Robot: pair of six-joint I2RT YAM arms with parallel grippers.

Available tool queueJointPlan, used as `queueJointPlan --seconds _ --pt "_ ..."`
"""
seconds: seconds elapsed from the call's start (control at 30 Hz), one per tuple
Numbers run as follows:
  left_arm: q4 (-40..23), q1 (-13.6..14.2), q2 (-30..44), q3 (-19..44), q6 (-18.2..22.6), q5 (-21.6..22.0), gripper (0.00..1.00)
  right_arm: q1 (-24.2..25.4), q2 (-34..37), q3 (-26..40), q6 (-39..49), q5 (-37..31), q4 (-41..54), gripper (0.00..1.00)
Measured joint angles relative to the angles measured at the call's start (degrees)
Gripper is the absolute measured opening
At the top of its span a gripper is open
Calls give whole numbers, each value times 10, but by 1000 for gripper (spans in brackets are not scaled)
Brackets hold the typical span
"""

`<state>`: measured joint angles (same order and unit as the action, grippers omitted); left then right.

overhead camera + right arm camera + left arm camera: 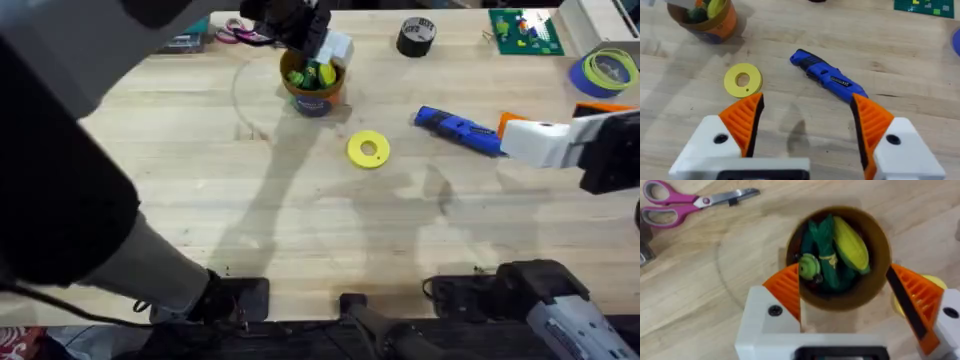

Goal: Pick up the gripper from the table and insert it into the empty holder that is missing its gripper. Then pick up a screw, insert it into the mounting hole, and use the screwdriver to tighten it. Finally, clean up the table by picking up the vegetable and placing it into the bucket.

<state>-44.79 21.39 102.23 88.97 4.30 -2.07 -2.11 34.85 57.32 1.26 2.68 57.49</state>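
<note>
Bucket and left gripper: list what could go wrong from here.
1. The left gripper is open right over the bucket, its orange pads close to the rim; pulling away sideways could tip the bucket.
2. The vegetable lies inside with other toys; a knock could spill them.
3. The screwdriver lies close by the right gripper, which could nudge it.

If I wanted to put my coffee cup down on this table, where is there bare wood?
The widest bare stretch of the table runs in front of the yellow ring and blue screwdriver, toward the arm bases. It is crowded along the far edge: the bucket under the left gripper, pink scissors, black tape roll and green board.
</note>
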Motion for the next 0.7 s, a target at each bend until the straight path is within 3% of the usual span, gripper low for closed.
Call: queueJointPlan --seconds 0.17,0.43,0.6,0.7 --pt "-63 0 -52 0 0 2 986 0 0 0 0 0 0 996" --pt "-216 0 -161 0 0 2 986 0 0 0 0 0 0 996" --pt "-302 0 -178 0 -2 2 985 0 0 0 0 0 0 997" --pt "-314 0 -179 -14 -4 2 985 0 0 0 0 0 0 996"
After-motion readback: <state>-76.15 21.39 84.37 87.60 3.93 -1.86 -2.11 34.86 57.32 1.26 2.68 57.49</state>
